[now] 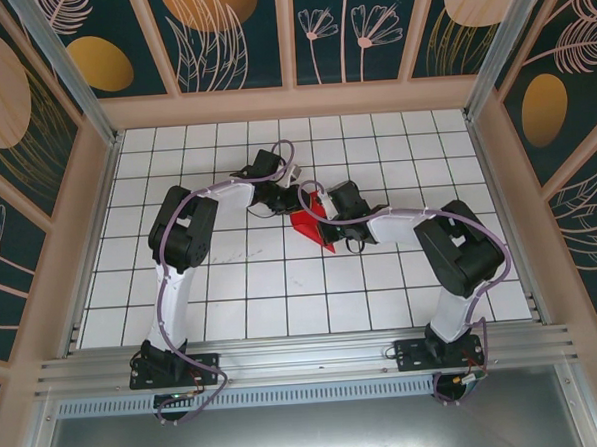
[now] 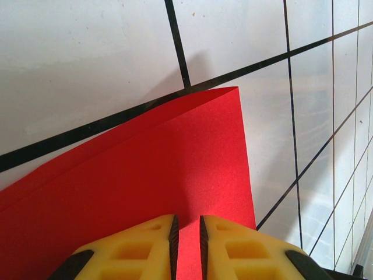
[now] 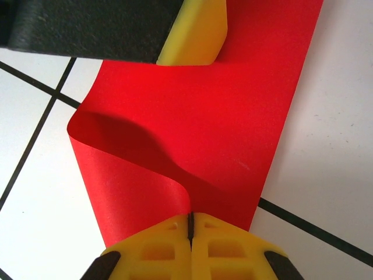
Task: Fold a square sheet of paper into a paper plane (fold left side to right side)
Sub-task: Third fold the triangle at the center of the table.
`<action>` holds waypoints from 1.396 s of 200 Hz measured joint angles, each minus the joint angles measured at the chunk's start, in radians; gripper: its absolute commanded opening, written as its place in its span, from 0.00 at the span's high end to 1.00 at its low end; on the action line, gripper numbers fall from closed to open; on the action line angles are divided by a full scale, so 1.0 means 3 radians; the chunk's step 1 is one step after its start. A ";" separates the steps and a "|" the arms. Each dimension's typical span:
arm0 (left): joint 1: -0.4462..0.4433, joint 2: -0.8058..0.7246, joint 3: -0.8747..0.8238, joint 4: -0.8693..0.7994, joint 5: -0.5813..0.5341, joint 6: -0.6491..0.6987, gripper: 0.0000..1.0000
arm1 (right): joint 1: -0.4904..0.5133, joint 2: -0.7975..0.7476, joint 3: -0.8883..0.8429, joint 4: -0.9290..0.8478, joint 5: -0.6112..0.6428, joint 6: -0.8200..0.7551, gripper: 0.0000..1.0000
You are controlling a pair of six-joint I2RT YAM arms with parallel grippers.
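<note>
**Gridded surface, red sheet halfway folded**

White tiled surface (image 1: pixel 283 314) is sitting inside patterned walls (image 1: pixel 229 37). From the top camera I am seeing the left tool (image 1: pixel 285 204) and right tool (image 1: pixel 326 220) meeting over the square sheet of paper (image 1: pixel 311 233) near the middle.

Through the left wrist, that tool's jaws are standing a slit apart with red showing through the gap. It seems to be pinning the flat sheet (image 2: pixel 145 175) rather than pinching it.

Through the right wrist, the jaws are pressing together on a lifted edge that is curling up off the sheet (image 3: pixel 221 116), while the left tool's yellow finger (image 3: pixel 195 35) is holding the far part down.

I should be carrying the pinched edge low and straight across, matching corners before flattening, with the left hold steady against skewing.
</note>
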 measured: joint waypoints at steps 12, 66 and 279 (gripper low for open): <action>0.0000 0.0000 0.0000 0.0000 0.0000 0.0000 0.78 | 0.0000 0.0013 0.0006 -0.0008 0.0000 0.0000 1.00; 0.0000 0.0000 0.0000 0.0000 -0.0001 0.0000 0.78 | 0.0000 0.0039 0.0008 -0.0045 0.0024 0.0004 1.00; 0.0000 0.0000 -0.0001 0.0001 -0.0011 0.0000 0.79 | -0.0001 0.0029 0.0008 -0.0045 0.0090 0.0027 1.00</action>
